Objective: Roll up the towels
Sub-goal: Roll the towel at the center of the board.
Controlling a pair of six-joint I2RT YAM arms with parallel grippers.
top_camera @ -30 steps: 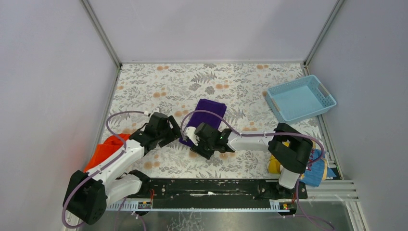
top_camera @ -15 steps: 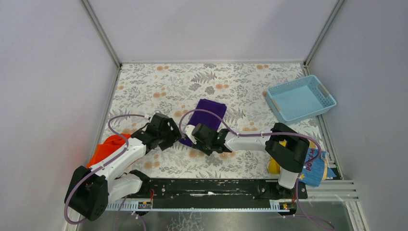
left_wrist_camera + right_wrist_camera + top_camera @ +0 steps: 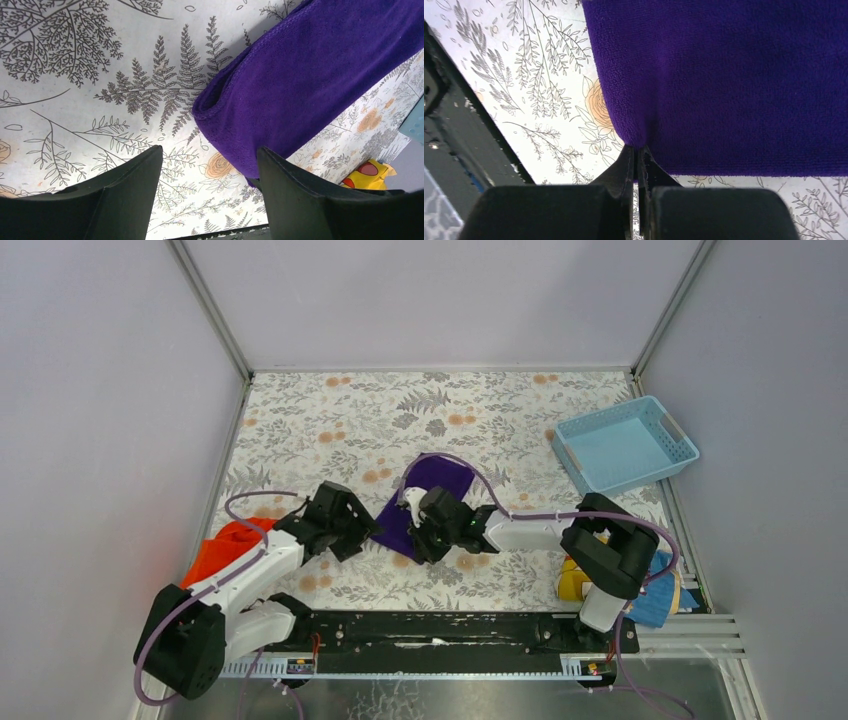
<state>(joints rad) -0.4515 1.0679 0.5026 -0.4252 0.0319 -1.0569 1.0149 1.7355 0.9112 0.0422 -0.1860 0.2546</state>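
The deep purple towel (image 3: 436, 481) lies lengthwise in the middle of the table, also seen in the left wrist view (image 3: 310, 75) and the right wrist view (image 3: 734, 75). My right gripper (image 3: 414, 531) (image 3: 638, 148) is shut on its near corner, the cloth bunched at the fingertips. My left gripper (image 3: 364, 531) (image 3: 209, 152) is open just left of the towel's near end, whose folded edge sits beyond its right finger (image 3: 300, 195). The orange-red towel (image 3: 226, 548) lies crumpled at the left, partly under the left arm.
A light blue basket (image 3: 625, 446) stands at the right rear. A yellow-and-blue printed cloth (image 3: 655, 592) lies under the right arm's base, a bit of it showing in the left wrist view (image 3: 371, 172). A black rail (image 3: 430, 630) runs along the near edge.
My right gripper has shut on the purple towel's near corner and shifted slightly toward the rail. My left gripper has drawn back a little toward the near left.
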